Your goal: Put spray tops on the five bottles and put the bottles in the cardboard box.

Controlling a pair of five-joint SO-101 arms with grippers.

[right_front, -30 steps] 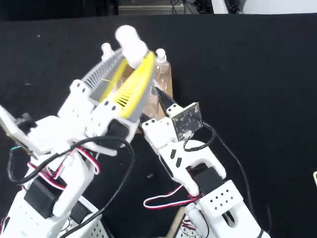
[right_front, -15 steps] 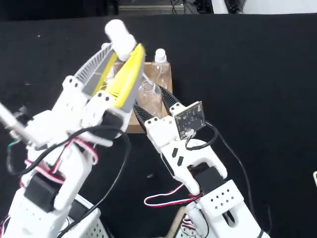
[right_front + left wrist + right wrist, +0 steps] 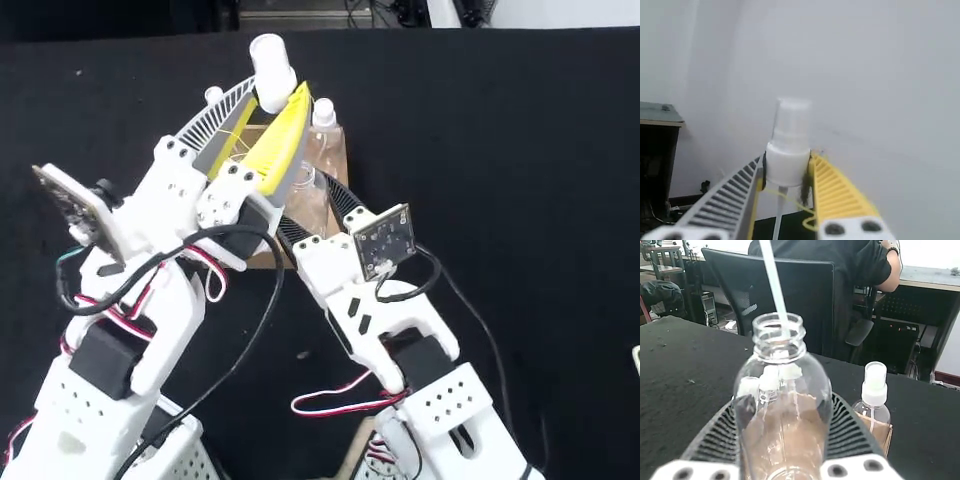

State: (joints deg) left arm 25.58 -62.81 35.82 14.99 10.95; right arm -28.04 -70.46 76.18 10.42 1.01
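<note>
Right gripper [image 3: 785, 412] clamps a clear bottle [image 3: 784, 382], left gripper [image 3: 786, 169] pinches a white spray top [image 3: 790, 127], thin tube [image 3: 772, 280] seemingly entering it.

Left pincer [image 3: 275, 92] raised, tilted up, clamped on spray top [image 3: 270, 62]; right pincer [image 3: 785, 405] lower, clamped on bottle [image 3: 781, 360].

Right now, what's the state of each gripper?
Left gripper: closed, holding the spray top.
Right gripper: closed, holding the open bottle.
</note>
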